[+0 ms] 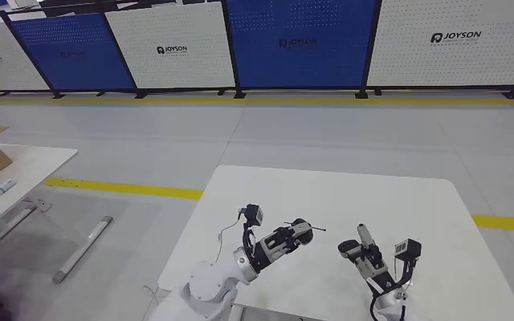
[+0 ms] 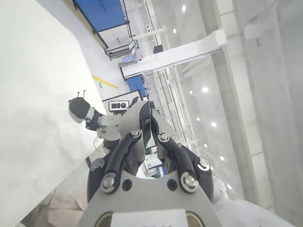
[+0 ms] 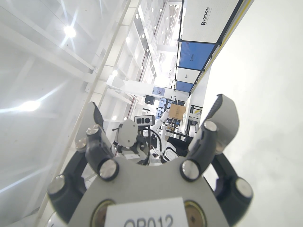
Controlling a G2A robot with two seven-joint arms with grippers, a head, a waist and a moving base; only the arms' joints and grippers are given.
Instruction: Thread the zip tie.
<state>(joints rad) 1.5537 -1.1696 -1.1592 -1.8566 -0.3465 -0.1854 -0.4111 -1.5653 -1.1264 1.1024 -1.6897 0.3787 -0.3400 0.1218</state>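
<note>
Mostly hidden, the zip tie (image 1: 315, 229) shows in the top view as a thin dark line. It sticks out of the left tool (image 1: 303, 229) toward the right tool (image 1: 361, 233), above the white counter (image 1: 337, 193). Its head and tail are too small to tell apart.

In the left wrist view the left tool (image 2: 150, 115) has its fingers pressed together on what seems to be the same strap. It appears there as a pale sliver (image 2: 150, 125), edge-on between the pads, and runs out past the fingertips.

The right tool (image 3: 157, 102) is spread wide in its own wrist view. The other arm sits farther off in the gap between its fingers. From above, the two tools are near each other but apart, both over the near half of the counter.

A brown cardboard box (image 3: 177, 111) stands in the room behind; what it holds cannot be seen.

A white label (image 3: 146, 211) on the right tool's base carries dark print cut by the picture's edge. The label (image 2: 149, 218) on the left tool's base is cut off almost wholly. Blue and white pegboard panels (image 1: 301, 40) stand beyond the counter, each with a small logo.
</note>
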